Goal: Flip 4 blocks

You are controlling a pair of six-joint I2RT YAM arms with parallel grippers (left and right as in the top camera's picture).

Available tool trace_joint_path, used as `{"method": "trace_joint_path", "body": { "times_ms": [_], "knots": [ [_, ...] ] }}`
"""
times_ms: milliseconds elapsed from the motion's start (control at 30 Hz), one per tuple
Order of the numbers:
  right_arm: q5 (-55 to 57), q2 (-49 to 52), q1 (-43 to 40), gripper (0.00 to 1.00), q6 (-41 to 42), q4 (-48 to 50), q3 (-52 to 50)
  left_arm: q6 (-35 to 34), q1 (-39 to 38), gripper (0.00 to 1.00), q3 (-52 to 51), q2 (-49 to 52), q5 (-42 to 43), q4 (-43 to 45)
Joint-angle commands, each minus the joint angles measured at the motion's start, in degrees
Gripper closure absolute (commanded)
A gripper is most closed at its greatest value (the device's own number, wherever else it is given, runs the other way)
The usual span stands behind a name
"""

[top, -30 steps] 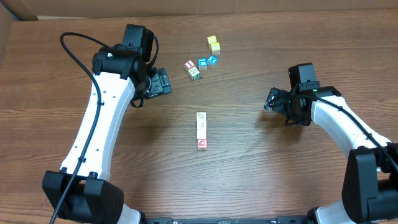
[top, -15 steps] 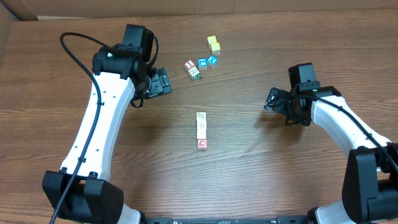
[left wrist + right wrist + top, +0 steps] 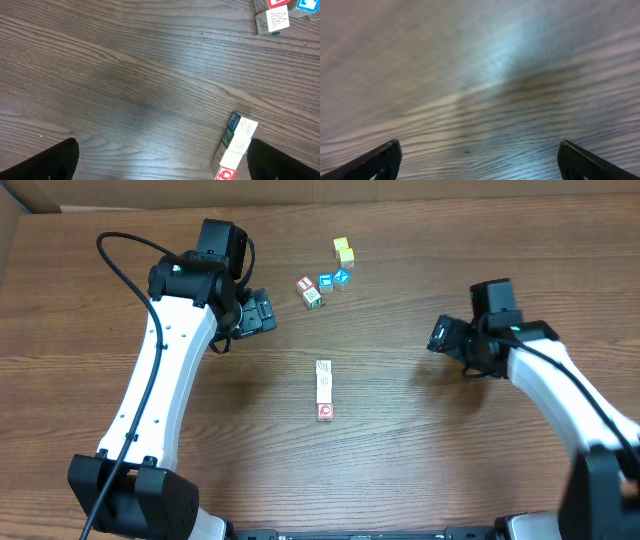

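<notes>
bench [image 3: 420, 450]: nothing on it has moved. right arm [image 3: 560, 380] is the only change: it has shifted slightly away from centre, and its wrist view is motion-smeared. left arm [image 3: 165, 370] unchanged. left end effector [image 3: 262, 312] and right end effector [image 3: 441, 337]: jaws apart, empty. four of the blocks [image 3: 323, 389] lie in one row mid-bench, well apart from both, untouched. my read: no flip started yet.
</notes>
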Motion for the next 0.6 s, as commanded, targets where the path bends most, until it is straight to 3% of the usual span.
{"method": "trace_joint_path", "body": {
  "times_ms": [0,233,567],
  "knots": [
    [0.37,-12.87,-0.11,0.00,-0.42,0.37,0.92,-0.35,0.37,0.00,0.17,0.57,-1.14,0.22],
    [9.79,-32.94,-0.02,0.00,-0.44,0.33,0.87,-0.33,0.37,0.00,0.17,0.57,-1.14,0.22],
    [10.49,-57.55,0.44,0.00,-0.55,-8.79,0.57,-0.33,0.37,0.00,0.17,0.57,-1.14,0.22]
  ]
}}
